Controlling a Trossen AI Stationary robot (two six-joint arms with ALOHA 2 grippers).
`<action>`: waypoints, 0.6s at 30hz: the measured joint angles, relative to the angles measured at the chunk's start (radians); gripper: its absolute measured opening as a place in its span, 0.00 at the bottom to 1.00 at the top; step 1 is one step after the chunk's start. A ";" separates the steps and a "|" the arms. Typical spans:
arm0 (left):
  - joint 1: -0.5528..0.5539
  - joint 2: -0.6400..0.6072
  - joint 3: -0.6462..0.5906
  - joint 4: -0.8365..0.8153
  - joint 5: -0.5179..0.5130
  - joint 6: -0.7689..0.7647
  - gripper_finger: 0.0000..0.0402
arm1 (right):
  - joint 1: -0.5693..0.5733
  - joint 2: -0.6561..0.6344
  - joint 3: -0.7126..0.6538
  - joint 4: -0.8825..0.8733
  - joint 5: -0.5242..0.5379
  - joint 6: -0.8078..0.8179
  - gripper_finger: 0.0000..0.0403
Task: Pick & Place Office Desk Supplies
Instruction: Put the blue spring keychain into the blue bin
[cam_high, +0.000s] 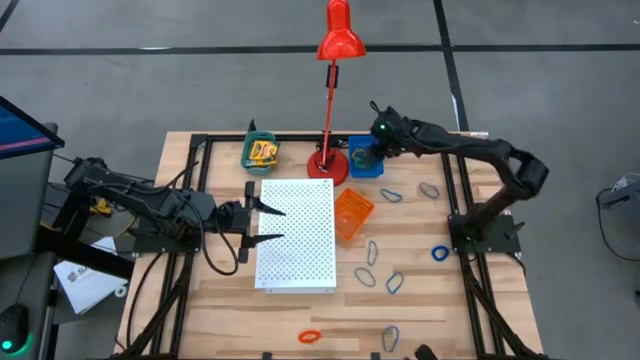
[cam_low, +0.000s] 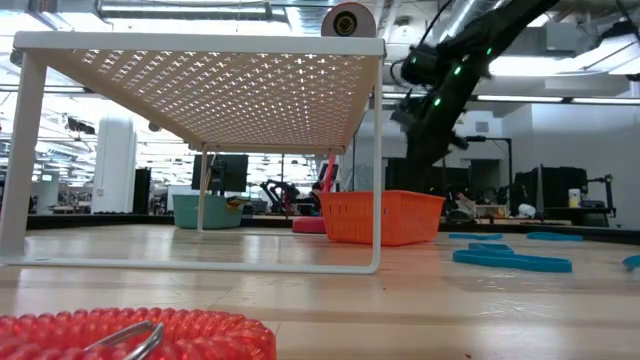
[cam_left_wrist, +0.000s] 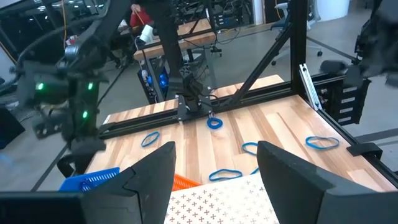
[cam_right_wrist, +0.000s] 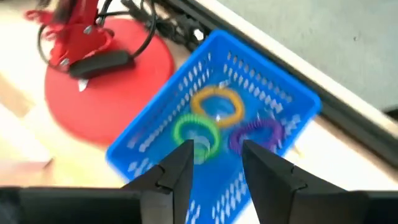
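Nearest the low camera, an orange loop (cam_low: 130, 335) on the table (cam_high: 440, 300). Directly below the right gripper (cam_right_wrist: 214, 163), fingers slightly parted over the blue bin (cam_right_wrist: 273, 93): green loop (cam_right_wrist: 196, 133), with yellow and purple beside it. Far off over the white board (cam_high: 296, 235), left gripper (cam_high: 268, 226), fingers spread, empty; remaining loops closer to the right arm.

Left gripper (cam_left_wrist: 214, 171) with its fingers apart over the white perforated board (cam_left_wrist: 217, 202).

Its two dark fingers (cam_left_wrist: 152, 177) stand spread, with nothing between them, above the board's near edge. Beyond lies the wooden desk (cam_left_wrist: 273, 118) with thin blue loops scattered on it: one dark blue loop (cam_left_wrist: 215, 122) near the black frame rail (cam_left_wrist: 199, 107), others at (cam_left_wrist: 150, 139), (cam_left_wrist: 225, 175), (cam_left_wrist: 250, 148) and (cam_left_wrist: 322, 142). A blue basket (cam_left_wrist: 93, 181) and an orange basket (cam_left_wrist: 185, 182) sit just beside the board. The other arm (cam_left_wrist: 65, 87), with green lights, hangs above the blue basket.
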 joint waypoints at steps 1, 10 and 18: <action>0.000 0.000 0.000 -0.003 0.000 0.000 0.54 | 0.016 -0.027 0.000 -0.041 0.001 0.017 0.33; 0.000 0.000 0.000 -0.026 -0.005 0.000 0.54 | 0.402 -0.232 -0.010 -0.339 0.028 0.322 0.28; 0.000 0.000 0.000 -0.028 -0.005 0.000 0.54 | 0.849 -0.253 -0.011 -0.624 0.142 0.822 0.28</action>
